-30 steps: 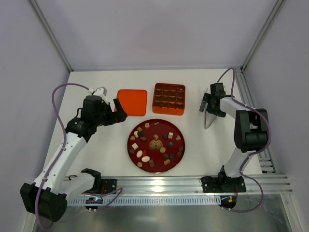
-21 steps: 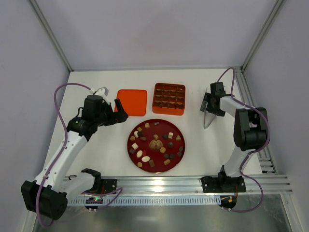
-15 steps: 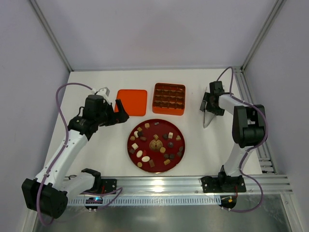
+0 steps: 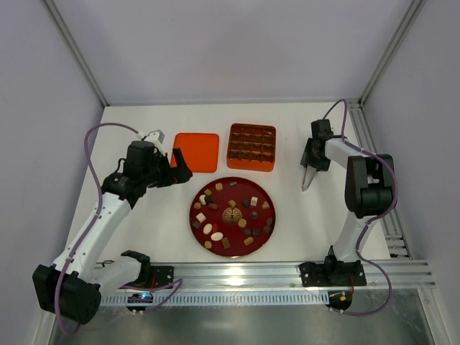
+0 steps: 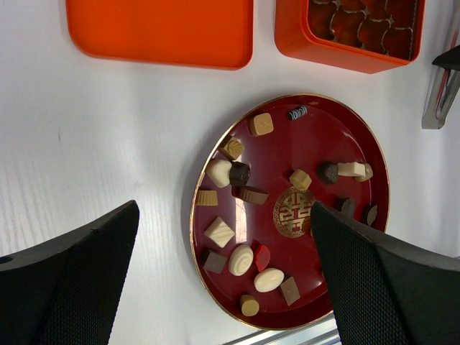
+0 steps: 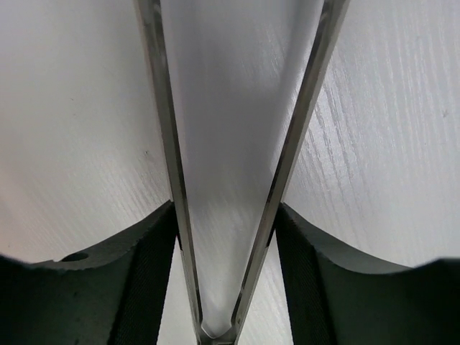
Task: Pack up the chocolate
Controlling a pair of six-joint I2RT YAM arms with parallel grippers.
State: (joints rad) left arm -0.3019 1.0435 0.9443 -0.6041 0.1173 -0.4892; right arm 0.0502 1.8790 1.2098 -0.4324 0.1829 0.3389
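The chocolate lies as several brown, tan and cream pieces on a dark red plate with a gold emblem. My left gripper hovers open left of and above the plate, its fingers wide apart with nothing between them. At the right side of the table my right gripper has its pads pressed on both arms of metal tongs, near their hinged end. The tongs point toward the far edge.
An orange gridded tray stands behind the plate, and its flat orange lid lies to its left. The tray's wall and the lid also show in the left wrist view. The enclosure frame runs close along the right arm.
My right gripper has closed in on the tongs, drawing their arms closer together. The left arm shifted slightly at first and then held still, open.
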